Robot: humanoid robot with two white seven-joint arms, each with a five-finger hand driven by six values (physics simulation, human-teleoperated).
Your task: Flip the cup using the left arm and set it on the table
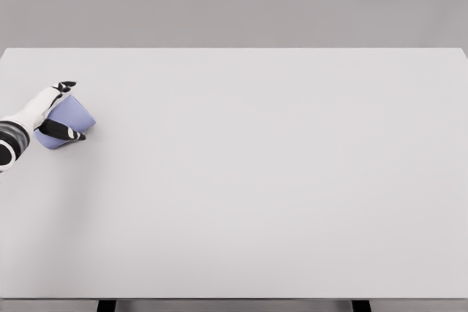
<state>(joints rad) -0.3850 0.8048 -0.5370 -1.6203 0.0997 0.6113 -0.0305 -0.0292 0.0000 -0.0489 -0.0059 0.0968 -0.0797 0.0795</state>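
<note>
At the table's (256,180) far left, left hand (53,115) fingers clamp the tilted cup (73,118); seemingly light, rigid, best held around its wall.

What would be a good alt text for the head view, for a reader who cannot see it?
The robot's left hand grips a light purple cup, tilted, at the far left of a wide white table. The white arm enters from the left edge. The right arm is not in view.
</note>
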